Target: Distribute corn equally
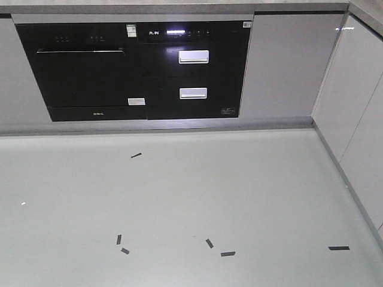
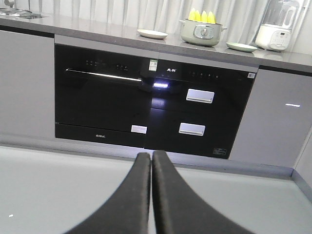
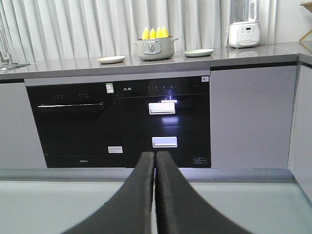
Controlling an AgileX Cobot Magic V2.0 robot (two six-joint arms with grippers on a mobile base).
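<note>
A grey kitchen surface (image 3: 63,65) runs along a wall of white curtains, above black built-in appliances (image 3: 117,122) and a pale floor (image 1: 179,197) dotted with short strips of black tape (image 1: 136,155).

Midway along the surface stands a pale green pot (image 3: 155,49). The corn (image 3: 155,33) is upright inside it, with four yellow tips showing above the rim, packed close. A cream plate (image 3: 111,59) sits to one side of the pot and a green plate (image 3: 199,52) to the other, both bare. A white rice cooker stands towards the right end.

Both arms point forward over the floor, well apart from the surface. The left claw (image 2: 148,156) has its fingers pressed together on nothing, and so does the right claw (image 3: 155,155). No cob has been dealt out yet.

The risks lie mostly in the pull:
- **Crowded cobs:** they stand tight together, so fingers may not fit cleanly around one, and lifting it could drag a neighbour out or tip the pot.
- **Tapered tips:** a grip taken too high may slide off.
- **Shallow plates:** a round cob laid carelessly could roll towards the front edge and drop to the floor.
- **The count:** more cobs might sit hidden below the rim, and the split would then come out uneven.
</note>
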